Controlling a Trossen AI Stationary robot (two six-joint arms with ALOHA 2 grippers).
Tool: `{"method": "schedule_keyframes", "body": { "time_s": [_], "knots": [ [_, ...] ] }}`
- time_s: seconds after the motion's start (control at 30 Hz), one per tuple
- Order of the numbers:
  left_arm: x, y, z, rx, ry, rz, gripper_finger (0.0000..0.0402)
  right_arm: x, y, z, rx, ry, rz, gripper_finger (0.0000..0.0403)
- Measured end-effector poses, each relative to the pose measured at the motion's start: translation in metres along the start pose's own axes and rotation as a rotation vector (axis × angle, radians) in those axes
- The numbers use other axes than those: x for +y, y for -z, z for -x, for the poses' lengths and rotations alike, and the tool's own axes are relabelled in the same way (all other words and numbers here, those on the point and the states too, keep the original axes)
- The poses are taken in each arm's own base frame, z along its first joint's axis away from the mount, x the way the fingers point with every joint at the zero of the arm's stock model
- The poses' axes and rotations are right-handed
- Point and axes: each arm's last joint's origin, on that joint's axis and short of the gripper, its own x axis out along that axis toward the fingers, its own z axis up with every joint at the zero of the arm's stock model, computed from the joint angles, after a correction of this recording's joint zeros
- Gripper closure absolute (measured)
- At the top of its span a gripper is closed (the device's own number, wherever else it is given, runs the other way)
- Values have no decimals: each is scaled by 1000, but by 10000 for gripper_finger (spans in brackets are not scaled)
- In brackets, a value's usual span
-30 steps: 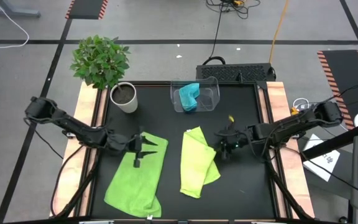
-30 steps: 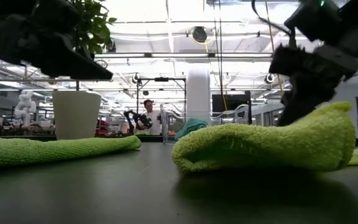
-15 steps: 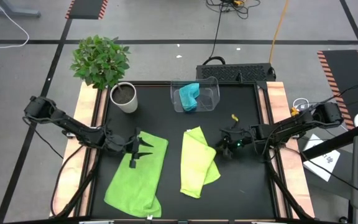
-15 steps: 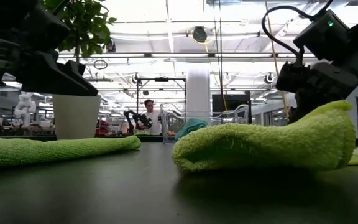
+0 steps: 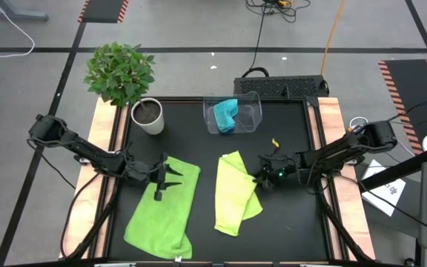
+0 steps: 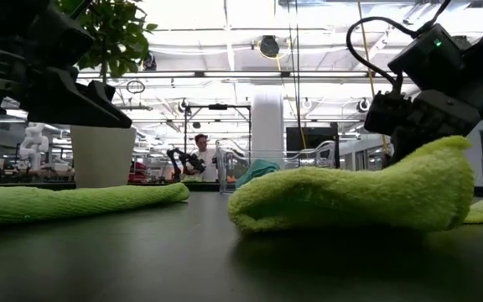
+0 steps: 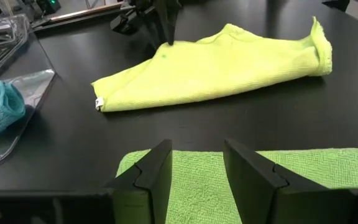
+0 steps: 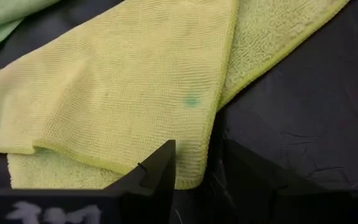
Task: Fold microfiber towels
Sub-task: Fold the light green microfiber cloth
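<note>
Towels of soft, light microfiber are laid out for folding on the black counter [image 5: 199,222], with the clear plastic bin [image 5: 252,113] at the counter's far edge taken as landmark. One lime-green towel [image 5: 161,209] lies flat, well in front of the bin toward the potted plant [image 5: 121,78] side; a second lime-green towel [image 5: 236,191], already doubled over itself, lies directly in front of the bin; the turquoise towel [image 5: 225,115] is bunched inside it. Such cloth is judged limp and grippy rather than slippery: it will sag and drag when lifted, so hold is best taken at a corner or hemmed edge, pinched through all layers, and the fold carried low over the counter. The left tool [image 5: 161,180] hovers over the flat towel's edge nearest the bin, its fingers spread with nothing between them. The right tool [image 5: 262,178] is set at the folded towel's edge away from the plant, fingers likewise parted and straddling the hem without a visible pinch. The high view gives the layout of all three towels relative to the bin. The low view alone shows the folded towel [image 6: 350,193] humped clear of the counter rather than lying flat. The right wrist view shows the overlapping layers and hem [image 8: 135,165] just ahead of the fingers [image 8: 157,168], hidden from above by the arm. The left wrist view shows the gap between its own fingers [image 7: 151,174].
</note>
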Motion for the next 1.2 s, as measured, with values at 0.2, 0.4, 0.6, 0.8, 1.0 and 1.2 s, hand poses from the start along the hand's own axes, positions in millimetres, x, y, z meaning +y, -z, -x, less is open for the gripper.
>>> {"method": "schedule_keyframes", "body": {
  "time_s": [0.2,0.4,0.6,0.8,1.0,1.2],
  "knots": [
    [0,0,0,2,1,-1,256,2,-4,-1,-41,-27,47,280],
    [-1,0,0,2,16,1,256,5,-8,-2,-39,-74,104,351],
    [-1,1,0,8,18,5,256,8,-12,-2,-26,-121,107,395],
    [-1,1,0,7,19,3,256,12,-30,-3,-25,-100,174,401],
    [-1,1,0,6,31,10,256,13,-63,-3,29,-15,250,402],
    [-1,0,0,5,46,5,256,13,-96,3,49,37,344,402]
  ]
}}
